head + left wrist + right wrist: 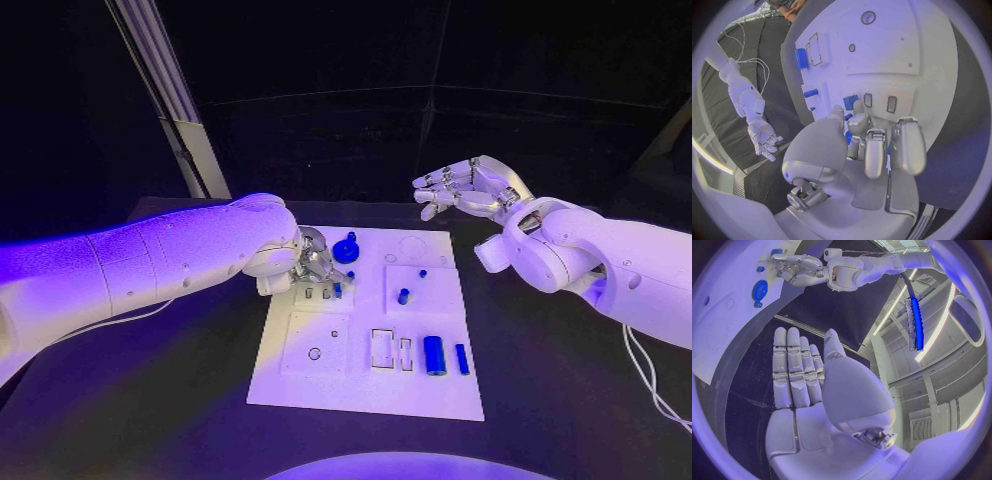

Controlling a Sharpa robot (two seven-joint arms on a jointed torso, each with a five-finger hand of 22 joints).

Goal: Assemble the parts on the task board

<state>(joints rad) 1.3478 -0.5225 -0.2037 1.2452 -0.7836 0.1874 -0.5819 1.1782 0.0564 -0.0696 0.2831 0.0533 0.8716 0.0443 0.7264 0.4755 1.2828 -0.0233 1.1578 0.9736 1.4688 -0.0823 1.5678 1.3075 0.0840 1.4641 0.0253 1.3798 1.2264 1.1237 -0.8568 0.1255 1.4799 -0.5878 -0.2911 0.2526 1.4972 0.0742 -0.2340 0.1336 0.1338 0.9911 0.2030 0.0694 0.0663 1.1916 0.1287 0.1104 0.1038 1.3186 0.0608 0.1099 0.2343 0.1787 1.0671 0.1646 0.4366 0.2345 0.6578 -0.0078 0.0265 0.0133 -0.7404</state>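
Left hand [300, 262] is down on the far left part of the white task board [346, 385], fingers curled around a small blue part [849, 137] held between the thumb and the fingertips (the wrist view shows it best), just above a row of small slots. Right hand [464, 188] hovers off the board beyond its far right corner, fingers straight and apart, holding nothing. On the board, a blue gear-like part [346, 250] sits just beside the left hand, a short blue peg [404, 296] lies near the middle, and a blue cylinder [434, 355] and a thinner blue bar [462, 359] lie side by side toward the near right.
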